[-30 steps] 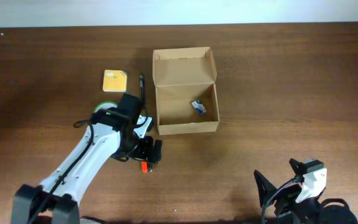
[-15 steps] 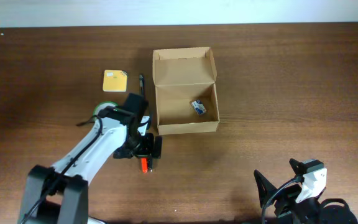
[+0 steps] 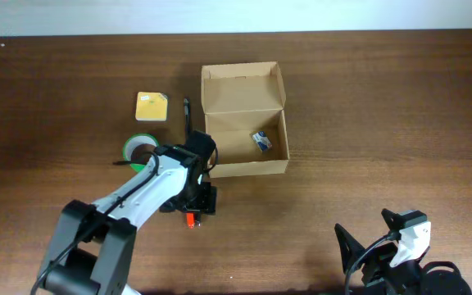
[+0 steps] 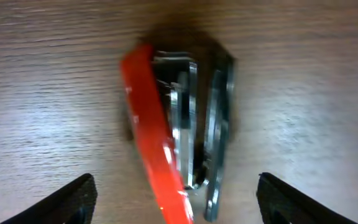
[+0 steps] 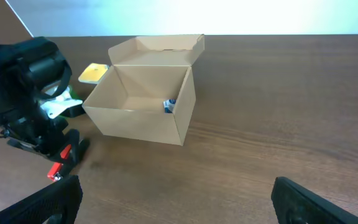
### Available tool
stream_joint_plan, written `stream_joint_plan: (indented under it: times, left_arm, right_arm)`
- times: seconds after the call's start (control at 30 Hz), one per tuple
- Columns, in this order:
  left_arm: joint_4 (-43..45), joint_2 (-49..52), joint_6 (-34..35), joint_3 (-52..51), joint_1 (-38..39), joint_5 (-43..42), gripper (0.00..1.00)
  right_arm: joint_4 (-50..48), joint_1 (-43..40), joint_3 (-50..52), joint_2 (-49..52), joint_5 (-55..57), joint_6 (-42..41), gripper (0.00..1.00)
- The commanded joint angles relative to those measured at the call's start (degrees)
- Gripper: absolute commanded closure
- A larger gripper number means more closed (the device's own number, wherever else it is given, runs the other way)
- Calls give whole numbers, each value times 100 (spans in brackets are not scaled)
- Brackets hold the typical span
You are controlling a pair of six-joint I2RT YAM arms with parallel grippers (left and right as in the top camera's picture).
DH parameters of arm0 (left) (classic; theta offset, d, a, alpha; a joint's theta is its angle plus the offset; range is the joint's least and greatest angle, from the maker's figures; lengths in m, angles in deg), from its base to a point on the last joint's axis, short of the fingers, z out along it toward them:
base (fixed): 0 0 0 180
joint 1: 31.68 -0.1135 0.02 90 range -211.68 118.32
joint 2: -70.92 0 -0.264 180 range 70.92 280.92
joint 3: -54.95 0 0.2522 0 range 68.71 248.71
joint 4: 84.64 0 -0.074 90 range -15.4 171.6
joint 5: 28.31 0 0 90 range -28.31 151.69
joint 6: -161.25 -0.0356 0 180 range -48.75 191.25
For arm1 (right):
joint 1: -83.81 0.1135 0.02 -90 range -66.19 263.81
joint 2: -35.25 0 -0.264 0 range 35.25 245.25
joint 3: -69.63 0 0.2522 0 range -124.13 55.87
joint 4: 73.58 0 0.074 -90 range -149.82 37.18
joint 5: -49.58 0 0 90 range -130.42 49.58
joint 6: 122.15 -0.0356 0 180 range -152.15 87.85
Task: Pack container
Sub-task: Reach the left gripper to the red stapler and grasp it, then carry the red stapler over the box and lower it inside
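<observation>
The tan cardboard container (image 3: 245, 168) stands open at mid table with its flap lid tilted back; it also shows in the right wrist view (image 5: 143, 121). A tiny blue-and-white box (image 3: 261, 141) lies inside it. A red and metal stapler (image 4: 173, 149) lies on the table just below the container's left corner (image 3: 190, 219). My left gripper (image 4: 174, 202) is open directly above the stapler, one finger on each side, not touching it. My right gripper (image 5: 173, 199) is open and empty near the table's front right.
A yellow sticky-note pad (image 3: 152, 106), a black pen (image 3: 187, 115) and a green tape roll (image 3: 138, 150) lie left of the container. My left arm (image 3: 138, 192) reaches across the table below them.
My left arm has come down and its wrist has turned, bringing the gripper closer to the stapler. The stapler, container and right arm have not moved.
</observation>
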Motion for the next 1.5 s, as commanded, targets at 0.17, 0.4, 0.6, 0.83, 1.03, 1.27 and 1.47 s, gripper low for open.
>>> stream_joint_plan:
  times: [0.17, 0.4, 0.6, 0.83, 1.03, 1.27, 1.47]
  left_arm:
    - [33, 136, 778, 76, 22, 341, 21]
    - [76, 136, 1088, -144, 22, 254, 21]
    - [492, 136, 1231, -699, 22, 0, 36]
    - [597, 136, 1257, -758, 22, 2, 73]
    - [610, 122, 1257, -745, 15, 2, 98]
    - [260, -433, 1213, -544, 15, 162, 98]
    - [-308, -1314, 262, 33, 17, 219, 98]
  right_arm:
    - [-17, 7, 2, -42, 92, -9, 1]
    - [-17, 7, 2, -42, 92, -9, 1]
    - [-17, 7, 2, -42, 92, -9, 1]
    - [-15, 7, 2, -42, 92, -9, 1]
    - [-17, 7, 2, -42, 92, -9, 1]
    - [-17, 7, 2, -42, 92, -9, 1]
    - [-17, 7, 2, -42, 92, -9, 1]
